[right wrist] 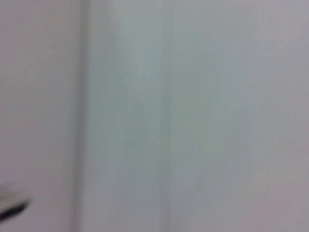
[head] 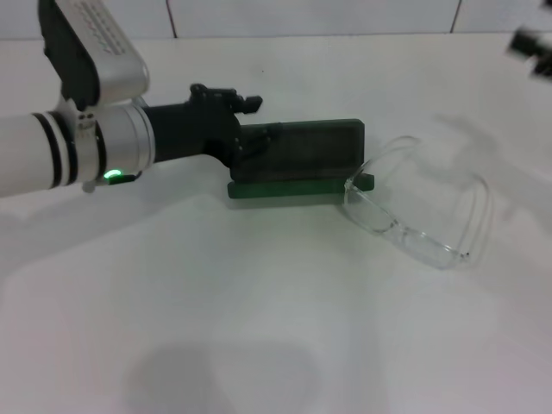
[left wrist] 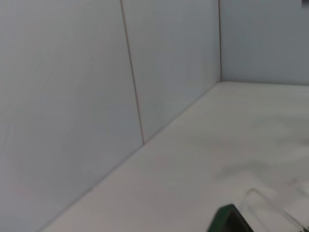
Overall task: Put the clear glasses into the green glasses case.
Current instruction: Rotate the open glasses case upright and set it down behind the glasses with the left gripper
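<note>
Head view: left gripper (head: pixel 250 142) comes in from the left edge and sits at the left end of the green glasses case (head: pixel 297 161), which lies centre frame, slightly above the middle, on the white table (head: pixel 259 328). Black fingers overlap the case's left end and look to be touching it; can't tell whether they're wide, narrow or clamped on it. Case lid is raised, base showing as a green strip below it. Clear glasses (head: pixel 423 211) are right of centre on the table, outside the case, one corner just touching or overlapping its right end, so they're well apart from the left gripper. Right gripper (head: pixel 535 43) is a blurred dark shape at the upper right edge; finger state unreadable. Left wrist view: case corner (left wrist: pixel 227 220) and glasses edge (left wrist: pixel 270 208) at bottom right.
</note>
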You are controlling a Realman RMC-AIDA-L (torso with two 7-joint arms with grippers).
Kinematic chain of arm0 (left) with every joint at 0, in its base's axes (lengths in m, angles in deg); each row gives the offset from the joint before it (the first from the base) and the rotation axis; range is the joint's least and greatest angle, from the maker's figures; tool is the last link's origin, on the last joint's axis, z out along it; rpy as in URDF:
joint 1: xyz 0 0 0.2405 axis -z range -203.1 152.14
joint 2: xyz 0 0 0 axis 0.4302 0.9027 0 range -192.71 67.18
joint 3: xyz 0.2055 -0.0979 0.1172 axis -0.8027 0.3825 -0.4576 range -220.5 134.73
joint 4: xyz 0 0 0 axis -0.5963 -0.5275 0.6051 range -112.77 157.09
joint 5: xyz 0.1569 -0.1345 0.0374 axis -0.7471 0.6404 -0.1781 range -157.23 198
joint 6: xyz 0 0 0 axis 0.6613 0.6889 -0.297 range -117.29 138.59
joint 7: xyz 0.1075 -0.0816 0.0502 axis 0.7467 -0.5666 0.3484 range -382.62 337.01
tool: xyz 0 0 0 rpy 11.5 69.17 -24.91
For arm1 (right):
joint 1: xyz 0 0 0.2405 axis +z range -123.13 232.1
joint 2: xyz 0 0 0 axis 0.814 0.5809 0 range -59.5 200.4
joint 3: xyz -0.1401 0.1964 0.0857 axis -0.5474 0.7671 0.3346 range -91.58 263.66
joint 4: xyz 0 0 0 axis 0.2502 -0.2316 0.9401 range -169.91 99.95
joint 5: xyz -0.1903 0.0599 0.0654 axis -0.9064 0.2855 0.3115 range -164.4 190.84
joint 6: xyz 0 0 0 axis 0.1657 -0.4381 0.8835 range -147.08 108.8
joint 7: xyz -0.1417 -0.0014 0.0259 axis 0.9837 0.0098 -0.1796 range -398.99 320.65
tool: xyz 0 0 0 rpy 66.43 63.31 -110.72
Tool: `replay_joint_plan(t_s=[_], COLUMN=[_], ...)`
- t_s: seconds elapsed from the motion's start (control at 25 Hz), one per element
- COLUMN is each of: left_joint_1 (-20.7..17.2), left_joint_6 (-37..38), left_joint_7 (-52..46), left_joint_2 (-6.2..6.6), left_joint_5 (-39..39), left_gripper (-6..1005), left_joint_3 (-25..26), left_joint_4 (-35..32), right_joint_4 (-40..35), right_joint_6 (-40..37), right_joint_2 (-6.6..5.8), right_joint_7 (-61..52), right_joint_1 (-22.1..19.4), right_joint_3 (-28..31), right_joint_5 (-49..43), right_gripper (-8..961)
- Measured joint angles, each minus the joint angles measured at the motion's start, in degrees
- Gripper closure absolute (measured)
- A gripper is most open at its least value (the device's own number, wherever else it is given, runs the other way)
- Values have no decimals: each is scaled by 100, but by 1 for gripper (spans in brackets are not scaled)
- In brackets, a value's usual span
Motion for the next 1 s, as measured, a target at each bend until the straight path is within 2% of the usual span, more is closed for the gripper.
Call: replay_joint_plan(t_s=[0.08,0.24,0.56,1.0], left_joint_1=[102,175,189,130], left_joint_6=[-9,23,-2,44], left_joint_7=[43,65,67,64], left_joint_2=[0,1,4,11], left_joint_5=[13,-1,-17,-74], left_gripper=[558,558,558,559], left_joint_3=[-21,-65,-587,-779], left_joint_4=[224,384,426,437], right_joint_4=[355,763,851,865], right_joint_6=[13,-6,97,170], right_joint_2=[-1,3,-6,-13], right_joint_7=[322,699,800,806], right_joint_1=[-83,-128,-51,-39], right_joint_3=[323,676,672,671], right_joint_5=[487,896,896,907], right_gripper=[84,84,83,84])
